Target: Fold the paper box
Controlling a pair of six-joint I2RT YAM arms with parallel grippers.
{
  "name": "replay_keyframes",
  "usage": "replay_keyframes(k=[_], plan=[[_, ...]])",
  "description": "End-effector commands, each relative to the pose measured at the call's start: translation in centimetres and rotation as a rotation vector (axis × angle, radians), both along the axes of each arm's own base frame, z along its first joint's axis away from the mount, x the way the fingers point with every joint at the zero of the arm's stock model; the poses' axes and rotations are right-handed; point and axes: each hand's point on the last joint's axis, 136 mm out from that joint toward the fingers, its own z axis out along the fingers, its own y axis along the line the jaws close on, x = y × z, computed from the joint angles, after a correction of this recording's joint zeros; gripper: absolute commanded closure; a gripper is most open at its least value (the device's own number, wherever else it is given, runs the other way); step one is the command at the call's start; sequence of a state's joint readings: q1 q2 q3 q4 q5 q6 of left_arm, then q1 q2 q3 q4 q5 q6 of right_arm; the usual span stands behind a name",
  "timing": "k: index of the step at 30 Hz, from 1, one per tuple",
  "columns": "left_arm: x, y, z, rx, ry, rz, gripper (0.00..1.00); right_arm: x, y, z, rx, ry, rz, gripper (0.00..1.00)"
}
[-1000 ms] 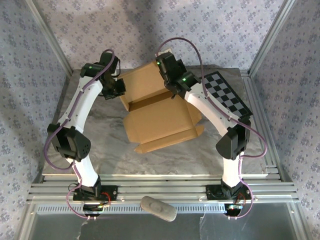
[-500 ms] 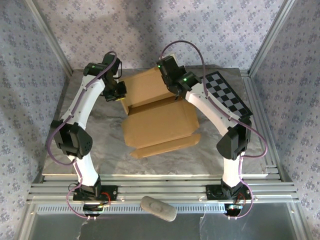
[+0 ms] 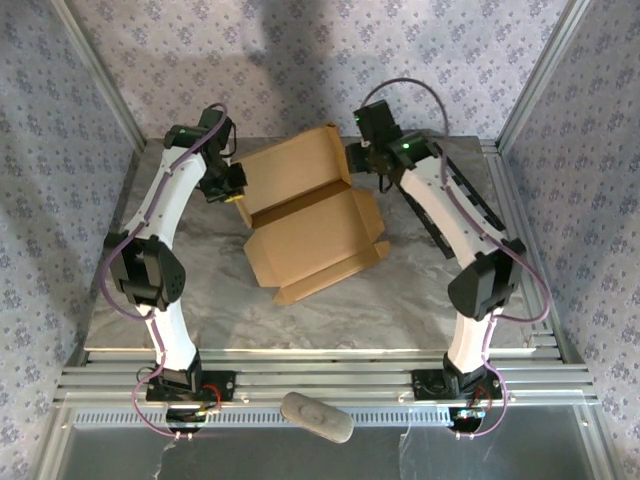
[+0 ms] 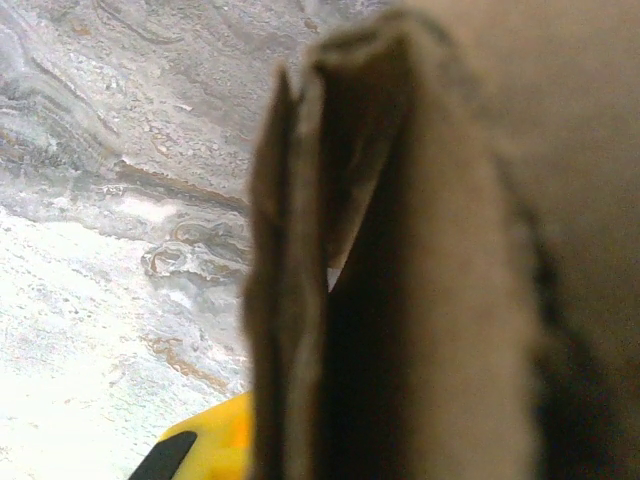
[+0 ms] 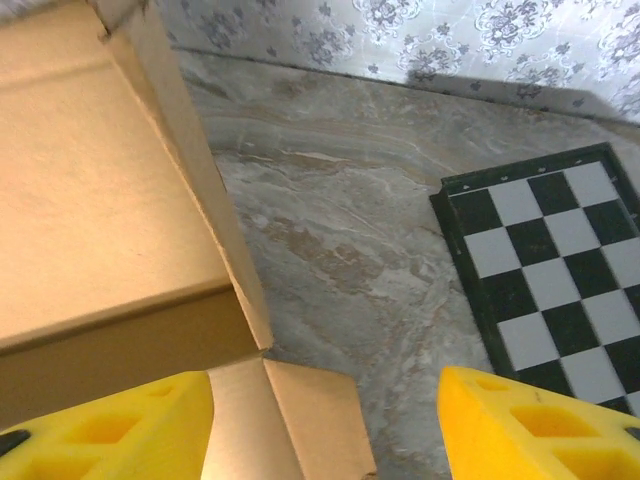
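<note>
Your overhead view is bright and even, lit softly from above. The arms and the paper box (image 3: 300,215) throw only faint, soft-edged shadows on the worktop (image 3: 200,290), and a grey patch darkens the back wall (image 3: 290,40). Everything there is sharp.

Your left wrist view is poor (the cardboard is very close to the lens). The paper box is a dark, blurred mass, the worktop at lower left burns out to white, and the left tool's fingertip (image 4: 200,450) is smeared.

Your right wrist view is clear and well lit. The checkerboard (image 5: 550,270) is crisp, the right tool's fingertips (image 5: 110,430) are slightly soft, and the box's side wall is shaded.
</note>
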State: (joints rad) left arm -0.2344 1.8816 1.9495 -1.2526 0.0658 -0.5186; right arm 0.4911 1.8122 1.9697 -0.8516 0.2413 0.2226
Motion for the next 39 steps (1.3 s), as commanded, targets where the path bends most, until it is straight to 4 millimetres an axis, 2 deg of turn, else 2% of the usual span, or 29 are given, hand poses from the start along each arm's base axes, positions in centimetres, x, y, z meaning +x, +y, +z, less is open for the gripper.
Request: replay_keyframes(k=[1,3,5,7,9,10,12,15,19,22,25,31,39], plan=[[0.8,-0.1,0.2,-0.041,-0.012,0.022,1.0,-3.2,-0.9,2.1,0.199,0.044,-0.022,0.36],[1.1,0.0,0.1,-0.06,-0.017,0.039,1.0,-4.6,-2.1,0.7,0.311,0.1,-0.086,0.35],[1.0,0.2,-0.9,-0.068,0.008,0.059,1.0,-6.4,-2.8,-2.0,0.462,0.175,-0.149,0.34],[1.0,0.4,-1.5,-0.082,0.028,0.079,1.0,-8.7,-2.3,-4.7,0.649,0.263,-0.194,0.33],[1.1,0.5,-2.0,-0.098,0.052,0.097,1.0,-11.0,-1.4,-8.0,0.744,0.338,-0.222,0.32],[1.0,0.5,-2.3,-0.107,0.065,0.106,1.0,-12.1,-0.9,-9.3,0.768,0.36,-0.227,0.3],[1.1,0.5,-2.7,-0.138,0.081,0.129,1.0,-13.4,0.0,-10.7,0.816,0.377,-0.222,0.27],[1.5,0.6,-2.7,-0.171,0.08,0.159,1.0,-14.6,0.9,-12.3,0.854,0.416,-0.201,0.2],[2.0,0.8,-2.7,-0.227,0.084,0.204,1.0,-16.0,1.4,-15.5,0.848,0.507,-0.192,0.17],[2.2,0.6,-2.7,-0.255,0.086,0.217,1.0,-15.6,1.8,-17.3,0.904,0.489,-0.172,0.17],[2.2,0.4,-2.5,-0.273,0.089,0.223,1.0,-14.3,2.6,-17.8,0.966,0.468,-0.133,0.16],[2.0,0.2,-2.4,-0.3,0.102,0.229,1.0,-11.1,3.7,-17.3,1.025,0.401,-0.083,0.17],[1.9,0.4,-2.4,-0.33,0.106,0.243,1.0,-9.0,5.3,-17.9,1.065,0.374,-0.063,0.23]])
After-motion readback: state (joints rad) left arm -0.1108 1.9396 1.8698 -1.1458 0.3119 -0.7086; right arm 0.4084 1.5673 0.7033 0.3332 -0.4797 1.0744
